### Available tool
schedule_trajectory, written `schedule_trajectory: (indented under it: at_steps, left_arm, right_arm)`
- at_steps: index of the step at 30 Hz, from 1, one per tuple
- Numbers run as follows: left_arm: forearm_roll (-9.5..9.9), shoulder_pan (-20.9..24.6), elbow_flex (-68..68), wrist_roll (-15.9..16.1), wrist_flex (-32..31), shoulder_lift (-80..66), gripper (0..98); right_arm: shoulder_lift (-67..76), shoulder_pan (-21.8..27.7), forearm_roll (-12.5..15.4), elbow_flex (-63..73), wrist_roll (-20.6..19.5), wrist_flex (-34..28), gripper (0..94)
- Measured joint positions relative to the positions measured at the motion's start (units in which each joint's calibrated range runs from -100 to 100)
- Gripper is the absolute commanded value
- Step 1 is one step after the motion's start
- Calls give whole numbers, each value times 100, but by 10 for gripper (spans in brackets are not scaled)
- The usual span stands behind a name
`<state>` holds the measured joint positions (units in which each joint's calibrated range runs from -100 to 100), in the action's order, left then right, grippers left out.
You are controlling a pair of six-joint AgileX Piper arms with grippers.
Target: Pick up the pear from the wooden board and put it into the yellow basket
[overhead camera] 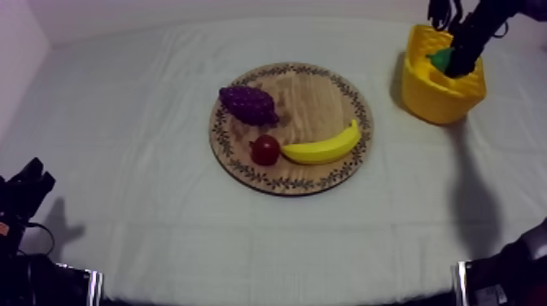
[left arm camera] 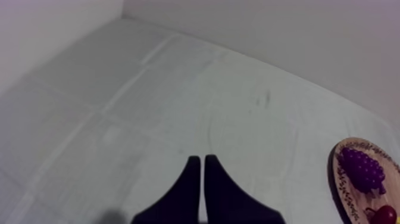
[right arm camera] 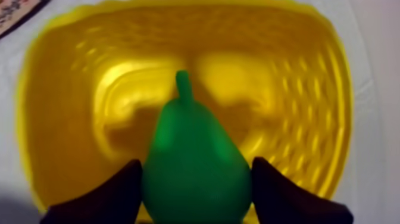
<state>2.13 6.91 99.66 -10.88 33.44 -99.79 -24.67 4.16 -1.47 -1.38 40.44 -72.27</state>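
Lab-type robot test bench, table draped in grey-white cloth (overhead camera: 122,122), bare pale wall (overhead camera: 244,8) behind the round wooden board with patterned rim (overhead camera: 313,102), purple toy bunch of grapes (overhead camera: 248,104) on it, black robot arm (overhead camera: 23,195) left of it, second black robot arm (overhead camera: 480,28) to its right

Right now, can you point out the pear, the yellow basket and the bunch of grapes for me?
pear (right arm camera: 196,164): right wrist view, its green belly.
yellow basket (right arm camera: 309,89): right wrist view, inner wall.
bunch of grapes (overhead camera: 248,104): top view, middle of the cluster.

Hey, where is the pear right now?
The pear is clamped in the right arm's jaws over the yellow basket, at the far right of the table in the top view, well away from the wooden board.
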Motion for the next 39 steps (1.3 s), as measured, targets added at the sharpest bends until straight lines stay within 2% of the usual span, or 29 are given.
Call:
schedule_trajectory:
  at_steps: [3,8,10,12,13,16,17,20,23,28,36,39]
  left_arm:
    - [0,0,0,0,0,0,1]
    - [0,0,0,-3,0,0,1]
    - [0,0,0,-3,0,0,1]
    - [0,0,0,-3,0,0,1]
    - [0,0,0,-3,0,0,1]
    - [0,0,0,-3,0,0,1]
    - [0,0,0,-3,9,0,1]
    - [0,0,0,-3,9,0,1]
    - [0,0,0,-3,2,0,1]
    - [0,0,0,-3,2,0,1]
    - [0,0,0,-3,2,0,1]
    - [0,0,0,-3,2,0,1]
  right_arm:
    - [-311,19,-27,92,-20,111,576]
    - [-499,29,-49,54,-39,372,724]
    - [-457,32,-49,-15,-52,540,736]
    - [-368,29,-49,-138,-100,711,672]
    - [-318,25,-49,-233,-132,809,597]
    - [-6,14,-55,-608,-258,1152,274]
    - [106,14,-39,-731,-294,1293,194]
    - [613,10,40,-1241,-466,1745,71]
    - [1195,44,210,-1880,-572,2154,29]
    - [2358,137,511,-2990,-785,2675,11]
    - [4458,88,855,-5016,-1574,3919,7]
    - [5270,88,1052,-5795,-1736,4151,7]
